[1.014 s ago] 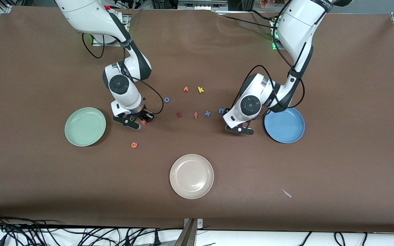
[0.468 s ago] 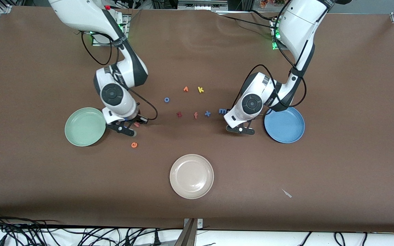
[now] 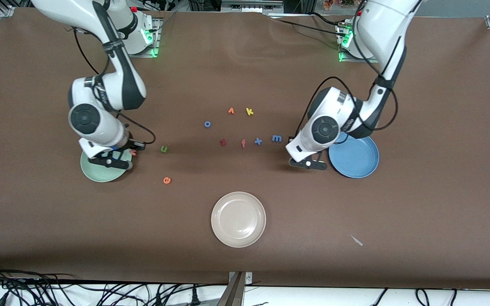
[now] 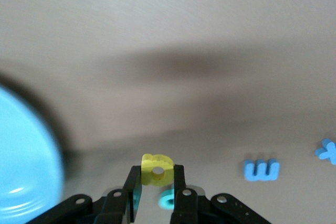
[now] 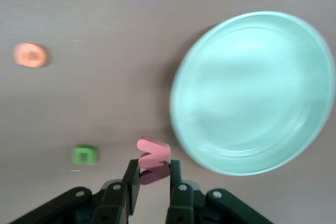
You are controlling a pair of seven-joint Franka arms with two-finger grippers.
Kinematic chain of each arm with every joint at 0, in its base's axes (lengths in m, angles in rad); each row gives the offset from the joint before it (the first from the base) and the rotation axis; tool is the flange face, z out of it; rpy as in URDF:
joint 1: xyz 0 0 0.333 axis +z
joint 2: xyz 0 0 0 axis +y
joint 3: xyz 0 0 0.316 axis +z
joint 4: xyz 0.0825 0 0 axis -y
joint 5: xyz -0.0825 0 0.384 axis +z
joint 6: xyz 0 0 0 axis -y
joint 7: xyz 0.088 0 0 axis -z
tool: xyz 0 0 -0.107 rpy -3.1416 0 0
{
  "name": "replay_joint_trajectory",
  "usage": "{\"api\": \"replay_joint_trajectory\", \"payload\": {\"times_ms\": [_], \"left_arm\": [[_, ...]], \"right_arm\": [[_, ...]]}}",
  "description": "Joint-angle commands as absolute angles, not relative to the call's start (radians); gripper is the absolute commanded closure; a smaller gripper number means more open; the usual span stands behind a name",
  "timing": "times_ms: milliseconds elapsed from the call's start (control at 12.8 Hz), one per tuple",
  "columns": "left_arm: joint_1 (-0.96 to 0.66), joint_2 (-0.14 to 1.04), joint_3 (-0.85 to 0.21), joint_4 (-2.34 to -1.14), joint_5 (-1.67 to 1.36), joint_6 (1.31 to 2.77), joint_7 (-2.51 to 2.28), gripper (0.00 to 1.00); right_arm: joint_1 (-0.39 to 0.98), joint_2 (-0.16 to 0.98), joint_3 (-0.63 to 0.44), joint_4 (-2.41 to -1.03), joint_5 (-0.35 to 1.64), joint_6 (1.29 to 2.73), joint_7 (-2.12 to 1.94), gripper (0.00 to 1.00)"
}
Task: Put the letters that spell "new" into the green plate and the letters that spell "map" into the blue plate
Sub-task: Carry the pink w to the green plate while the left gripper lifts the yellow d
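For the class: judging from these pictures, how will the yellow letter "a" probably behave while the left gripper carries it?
The yellow "a" looks like thick foam, so probably light. The left gripper pinches only its two sides, so it might pivot or slip. Being flat, it should not roll once dropped.

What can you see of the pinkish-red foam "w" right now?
The pinkish-red foam "w" is a tiny, matte, soft-looking letter, pinched between the shut fingers of the right gripper and lifted off the brown table. It hangs by the rim of the round pale mint-green plate, at the edge toward the olive-green "n". Only the gripper's fingers touch it; its lower part is hidden between them.
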State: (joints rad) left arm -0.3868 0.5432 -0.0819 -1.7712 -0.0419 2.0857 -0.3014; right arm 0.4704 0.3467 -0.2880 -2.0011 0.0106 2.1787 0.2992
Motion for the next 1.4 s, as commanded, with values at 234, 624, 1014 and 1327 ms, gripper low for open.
{"api": "replay_joint_trajectory", "payload": {"times_ms": [234, 624, 1014, 1327], "left_arm": [[-0.223, 0.508, -0.086, -1.776, 0.025, 2.013, 0.000, 0.89], [-0.175, 0.534, -0.087, -1.787, 0.025, 2.014, 0.075, 0.02], [-0.198, 0.531, -0.118, -1.750, -0.090, 2.019, 0.057, 0.00], [-0.281, 0.537, -0.123, -1.723, -0.117, 2.025, -0.067, 0.00]], "right_arm": [[0.472, 0.285, -0.440, -2.201, 0.101, 2.399, -0.065, 1.00], [0.456, 0.316, -0.443, -2.243, 0.109, 2.511, -0.117, 0.04], [0.469, 0.311, -0.388, -2.163, 0.216, 2.362, 0.022, 0.00], [0.471, 0.316, -0.279, -2.161, 0.219, 2.397, 0.259, 0.00]]}}
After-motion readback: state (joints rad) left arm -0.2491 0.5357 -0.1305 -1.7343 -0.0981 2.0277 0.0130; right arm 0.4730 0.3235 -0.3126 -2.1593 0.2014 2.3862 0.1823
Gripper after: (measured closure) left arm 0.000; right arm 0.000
